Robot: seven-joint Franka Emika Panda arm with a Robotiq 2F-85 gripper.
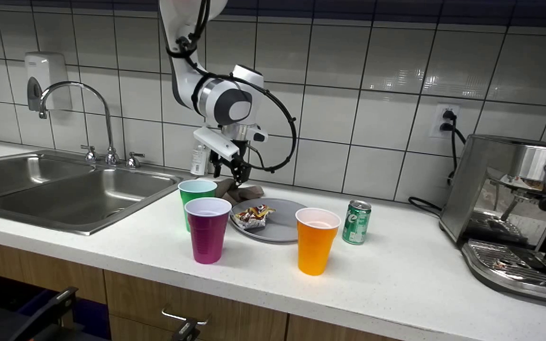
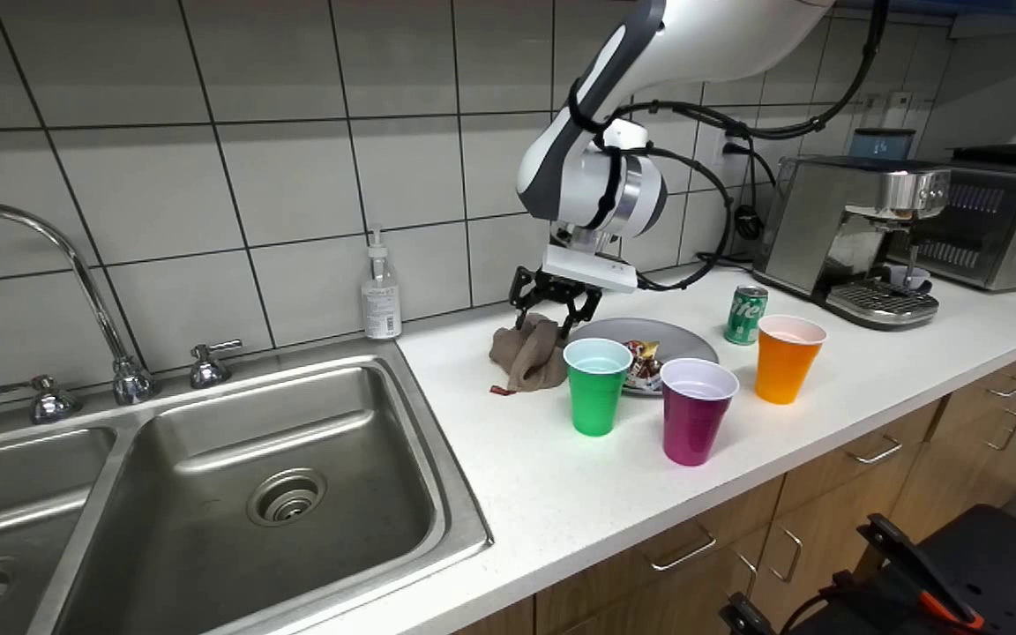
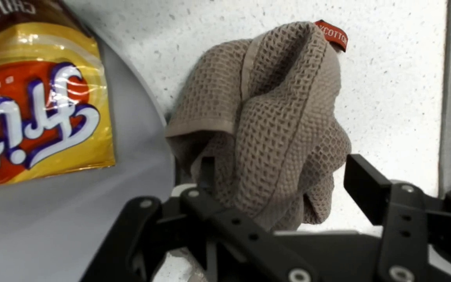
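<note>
A crumpled brown waffle-weave cloth (image 3: 272, 117) with a red tag (image 3: 332, 35) lies on the counter. My gripper (image 3: 282, 176) stands open above it, its fingers spread to either side of the cloth's near part. The right finger (image 3: 366, 188) has white counter showing beside it; whether the left finger touches the cloth I cannot tell. In an exterior view the gripper (image 2: 545, 328) points down at the cloth (image 2: 527, 357). Beside the cloth is a grey plate (image 3: 73, 227) bearing a Fritos bag (image 3: 41, 117). In an exterior view, cups partly cover the plate (image 1: 285, 229).
Green (image 2: 598, 392), purple (image 2: 695, 414) and orange (image 2: 786, 362) cups stand in front of and beside the plate. A green can (image 2: 745, 315) is behind the orange cup. The steel sink (image 2: 437, 459), soap bottle (image 2: 381, 300) and espresso machine (image 1: 514, 199) flank this area; the tiled wall (image 2: 305, 185) rises behind.
</note>
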